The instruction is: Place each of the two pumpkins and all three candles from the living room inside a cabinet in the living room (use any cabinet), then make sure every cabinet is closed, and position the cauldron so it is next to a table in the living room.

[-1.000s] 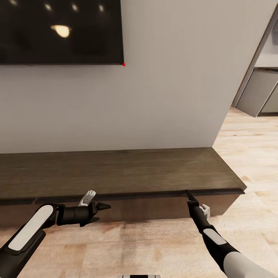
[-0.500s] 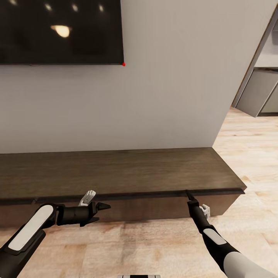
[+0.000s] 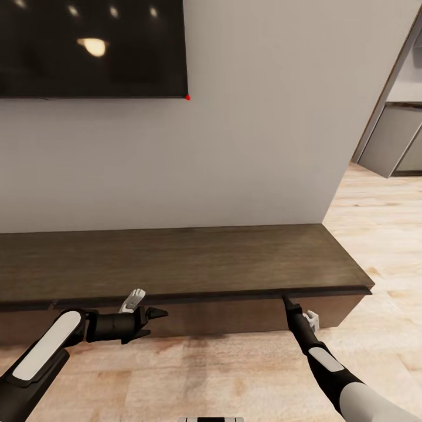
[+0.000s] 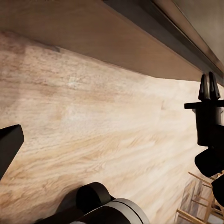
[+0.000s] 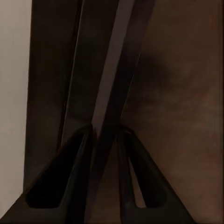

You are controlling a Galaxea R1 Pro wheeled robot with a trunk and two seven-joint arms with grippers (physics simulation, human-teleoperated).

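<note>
The long dark brown cabinet (image 3: 176,258) runs along the wall under the TV, and its drawer fronts look flush. My right gripper (image 3: 286,300) touches the seam just under the cabinet top near its right end. Its fingers stand a little apart, as the left wrist view (image 4: 208,87) and the right wrist view (image 5: 106,133) both show. My left gripper (image 3: 157,323) hangs open and empty, low in front of the cabinet face (image 4: 93,37), pointing right. Pumpkins, candles and cauldron are out of view.
A black TV (image 3: 88,47) hangs on the pale wall. Light plank floor (image 3: 234,369) spreads in front of the cabinet and past its right end. Grey kitchen units (image 3: 392,140) stand at the far right. A light wooden frame (image 4: 198,207) stands on the floor.
The right gripper's tips have slipped slightly down from the cabinet's top edge. The left arm and the cabinet look unchanged.
</note>
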